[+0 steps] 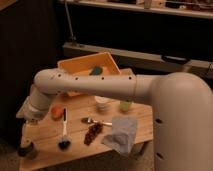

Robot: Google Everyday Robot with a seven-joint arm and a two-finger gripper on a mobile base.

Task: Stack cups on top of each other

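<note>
Wooden table (75,145) in dim room. Gripper (27,134) at lower left, jaws spread wide, holding nothing, poised right above dark cup (26,150), likely to grab it. Green cup (125,106) sits mid-frame, well apart, probable stack base.

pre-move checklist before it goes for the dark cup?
1. Gripper over dark cup at the table front-left corner: ok.
2. Gripper open, nothing held: ok.
3. Gripper centred on the dark cup's rim: cannot tell.
4. Dark cup upright: cannot tell.
5. Green cup upright, apart from white cup: ok.
6. Brush apart from dark cup: ok.
</note>
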